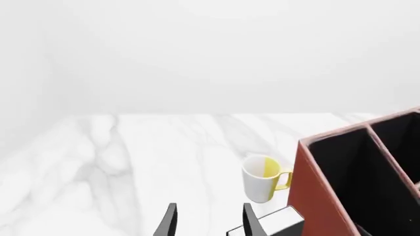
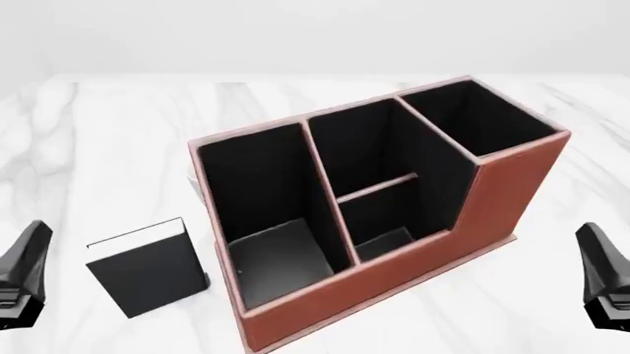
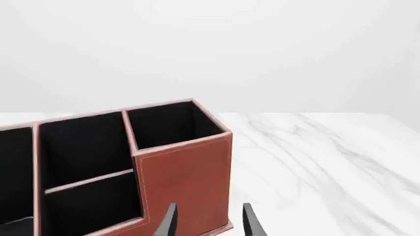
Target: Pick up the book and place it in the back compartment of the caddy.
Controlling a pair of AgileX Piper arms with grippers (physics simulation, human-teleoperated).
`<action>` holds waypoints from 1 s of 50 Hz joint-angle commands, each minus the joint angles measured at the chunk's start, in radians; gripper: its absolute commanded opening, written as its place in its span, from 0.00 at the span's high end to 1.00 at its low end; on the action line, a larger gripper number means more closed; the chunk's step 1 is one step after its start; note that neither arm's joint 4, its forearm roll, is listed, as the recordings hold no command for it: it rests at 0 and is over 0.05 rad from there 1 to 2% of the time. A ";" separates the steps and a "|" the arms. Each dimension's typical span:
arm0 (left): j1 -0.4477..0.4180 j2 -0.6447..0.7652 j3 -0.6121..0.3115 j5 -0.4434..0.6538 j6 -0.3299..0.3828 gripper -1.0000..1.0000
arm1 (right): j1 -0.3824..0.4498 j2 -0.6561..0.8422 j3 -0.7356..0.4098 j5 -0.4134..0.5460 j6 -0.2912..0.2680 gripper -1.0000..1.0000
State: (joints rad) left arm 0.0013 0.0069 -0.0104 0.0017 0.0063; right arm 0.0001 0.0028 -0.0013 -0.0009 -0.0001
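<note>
The book (image 2: 147, 274) is a small black hardcover with white page edges, standing upright on the table just left of the caddy (image 2: 394, 274). The caddy is a large reddish-brown box with black-lined sections, and its lower stepped wall faces me. My left gripper (image 2: 22, 284) sits low at the near left, open and empty, short of the book. In the left wrist view the book (image 1: 279, 225) lies just outside the gripper (image 1: 208, 223), next to the caddy (image 1: 315, 182). My right gripper (image 2: 606, 289) is open at the near right, facing the caddy's tall end (image 3: 190, 172).
A white mug with a yellow inside and handle (image 1: 264, 179) stands on the marble table (image 2: 108, 140) beyond the book, close to the caddy's left wall. From the front the caddy hides it almost entirely.
</note>
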 commanded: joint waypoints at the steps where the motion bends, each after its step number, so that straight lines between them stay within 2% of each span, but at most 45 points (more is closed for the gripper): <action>1: 0.031 0.017 -0.035 -0.007 0.082 0.00 | 0.001 0.003 -0.001 -0.001 0.000 0.00; 8: -0.023 0.062 -0.129 0.056 0.149 0.00 | 0.001 0.000 0.000 0.000 -0.001 0.00; 10: -0.037 0.122 -0.171 0.064 0.191 0.00 | 0.001 0.000 0.000 0.001 -0.001 0.00; 11: -0.051 0.123 -0.192 0.082 0.195 0.00 | 0.001 0.000 0.000 0.001 -0.001 0.00; 13: -0.100 0.233 -0.243 0.109 0.195 0.00 | 0.001 -0.001 0.000 0.001 -0.001 0.00; 15: -0.142 0.287 -0.288 0.145 0.257 0.00 | 0.002 -0.001 0.000 0.001 -0.001 0.00; 16: -0.172 0.307 -0.310 0.167 0.258 0.00 | 0.002 -0.001 0.000 0.001 -0.001 0.00; 18: -0.233 0.322 -0.336 0.191 0.346 0.00 | 0.002 -0.001 0.000 0.001 -0.001 0.00; 19: -0.233 0.321 -0.336 0.191 0.346 0.00 | 0.002 -0.001 0.000 0.001 -0.001 0.00; 20: -0.221 0.384 -0.369 0.202 0.355 0.00 | 0.002 -0.001 0.000 0.001 -0.001 0.00; 23: -0.269 0.414 -0.407 0.234 0.394 0.00 | 0.002 -0.001 0.000 0.001 -0.001 0.00; 25: -0.264 0.457 -0.474 0.269 0.381 0.00 | 0.002 -0.001 0.000 0.001 -0.001 0.00; 27: -0.324 0.492 -0.507 0.297 0.416 0.00 | 0.002 -0.001 0.000 0.001 -0.001 0.00; 28: -0.326 0.514 -0.523 0.304 0.426 0.00 | 0.002 -0.001 0.000 0.001 -0.001 0.00; 30: -0.381 0.569 -0.564 0.349 0.425 0.00 | 0.002 -0.002 0.000 0.001 -0.001 0.00; 31: -0.381 0.570 -0.564 0.350 0.425 0.00 | 0.002 -0.002 0.000 0.001 -0.001 0.00; 32: -0.424 0.598 -0.581 0.385 0.433 0.00 | 0.002 -0.002 0.000 0.001 -0.001 0.00; 37: -0.487 0.666 -0.728 0.554 0.423 0.00 | 0.003 -0.002 0.000 0.001 -0.001 0.00; 38: -0.485 0.688 -0.751 0.585 0.410 0.00 | 0.003 -0.002 0.000 0.001 -0.001 0.00; 39: -0.481 0.697 -0.768 0.610 0.413 0.00 | 0.003 -0.002 0.000 0.001 -0.001 0.00; 40: -0.492 0.693 -0.781 0.634 0.444 0.00 | 0.003 -0.002 0.000 0.001 -0.001 0.00; 43: -0.511 0.707 -0.809 0.680 0.431 0.00 | 0.003 -0.002 0.000 0.001 -0.001 0.00; 47: -0.501 0.743 -0.848 0.763 0.458 0.00 | 0.003 -0.002 0.000 0.001 -0.001 0.00; 50: -0.509 0.756 -0.886 0.826 0.452 0.00 | 0.003 -0.002 0.000 0.001 -0.002 0.00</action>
State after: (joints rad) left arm -0.4585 0.6759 -0.7583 0.6275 0.4338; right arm 0.0028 0.0012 -0.0010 0.0003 -0.0014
